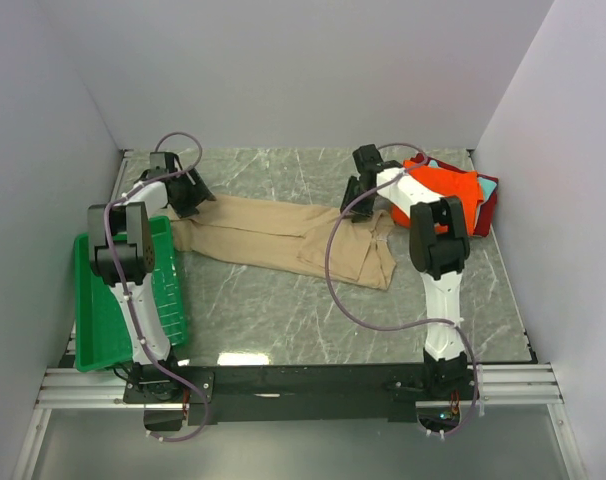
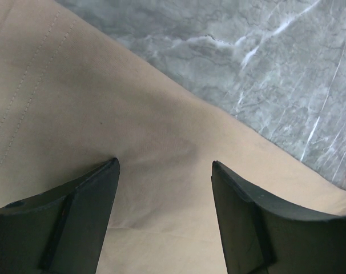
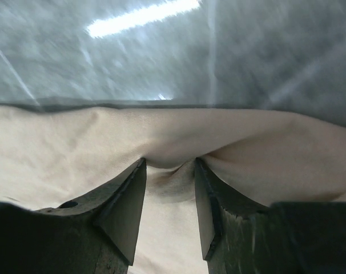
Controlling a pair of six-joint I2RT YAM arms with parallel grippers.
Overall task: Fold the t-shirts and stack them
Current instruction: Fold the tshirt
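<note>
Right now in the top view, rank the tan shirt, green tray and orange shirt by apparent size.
1-2. tan shirt, green tray: too alike to rank; the left arm covers part of the tray.
3. orange shirt, clearly smallest.

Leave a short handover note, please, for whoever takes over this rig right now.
Left gripper: jaws open, low over the left end of the tan shirt, nothing pinched.
Right gripper: jaws part open at a pucker of the tan shirt at its far edge, near the right end.
Tan shirt: a long rumpled band across the table, not yet a folded rectangle.
Stack: far right corner, orange on top, red and teal showing under it.
Done: those shirts are folded and stacked.
Left: finish folding the tan shirt and put it on the stack.
</note>
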